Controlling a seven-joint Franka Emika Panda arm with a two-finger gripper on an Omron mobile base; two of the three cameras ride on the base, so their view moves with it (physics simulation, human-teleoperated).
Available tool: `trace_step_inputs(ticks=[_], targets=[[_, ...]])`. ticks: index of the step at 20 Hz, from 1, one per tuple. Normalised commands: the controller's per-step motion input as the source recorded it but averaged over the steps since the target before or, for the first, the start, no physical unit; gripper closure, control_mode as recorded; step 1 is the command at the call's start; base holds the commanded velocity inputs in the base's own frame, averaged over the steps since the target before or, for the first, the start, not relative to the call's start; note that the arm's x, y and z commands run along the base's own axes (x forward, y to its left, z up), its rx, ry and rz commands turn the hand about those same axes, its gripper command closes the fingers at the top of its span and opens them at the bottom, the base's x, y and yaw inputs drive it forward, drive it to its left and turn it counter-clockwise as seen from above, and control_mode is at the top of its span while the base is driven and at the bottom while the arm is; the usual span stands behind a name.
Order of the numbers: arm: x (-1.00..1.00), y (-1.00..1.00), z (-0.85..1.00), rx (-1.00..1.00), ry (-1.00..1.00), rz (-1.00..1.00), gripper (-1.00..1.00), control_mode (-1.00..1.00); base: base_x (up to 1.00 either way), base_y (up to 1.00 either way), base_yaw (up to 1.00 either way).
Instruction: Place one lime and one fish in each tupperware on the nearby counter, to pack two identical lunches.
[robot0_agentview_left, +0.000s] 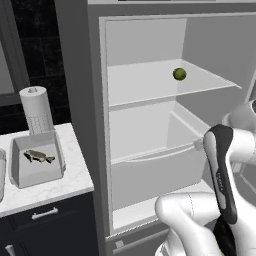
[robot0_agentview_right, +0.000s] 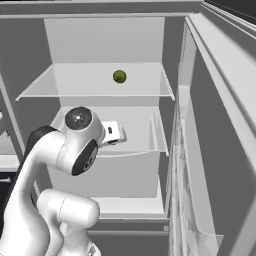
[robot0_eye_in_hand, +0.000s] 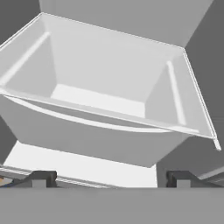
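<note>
lime (robot0_agentview_left: 179, 74) sits alone on the upper shelf (robot0_agentview_left: 150, 85) of the open fridge, toward the shelf's right end in the left base view and near the middle in the right base view. below that shelf is a pale drawer bin (robot0_eye_in_hand: 109, 100), which the hand view looks down into. the gripper (robot0_eye_in_hand: 109, 179) hangs in front of this bin with its jaws spread wide and nothing between them. on the white marbled worktop (robot0_agentview_left: 75, 170) left of the fridge stands a grey tupperware (robot0_agentview_left: 36, 160) with one fish (robot0_agentview_left: 39, 156) lying inside it. a paper towel roll (robot0_agentview_left: 36, 110) stands upright just behind the tupperware. the fridge door (robot0_agentview_right: 210, 150) stands open at the right of the right base view.
</note>
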Motion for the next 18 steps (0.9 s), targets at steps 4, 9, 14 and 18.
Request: trace_step_inputs(ticks=[4, 9, 14, 18], targets=[[-0.15, 0.0, 1.0, 0.03, -0.48, -0.12, -1.0, -1.0, 0.0, 0.0, 0.0], [-0.01, 0.0, 1.0, 0.07, -0.31, -0.13, -1.0, -1.0, 0.0, 0.0, 0.0], [0.06, 0.0, 1.0, 0.13, -0.02, -0.14, -1.0, -1.0, 0.0, 0.0, 0.0], [0.15, 0.0, 1.0, 0.19, 0.23, -0.07, -1.0, -1.0, 0.0, 0.0, 0.0]])
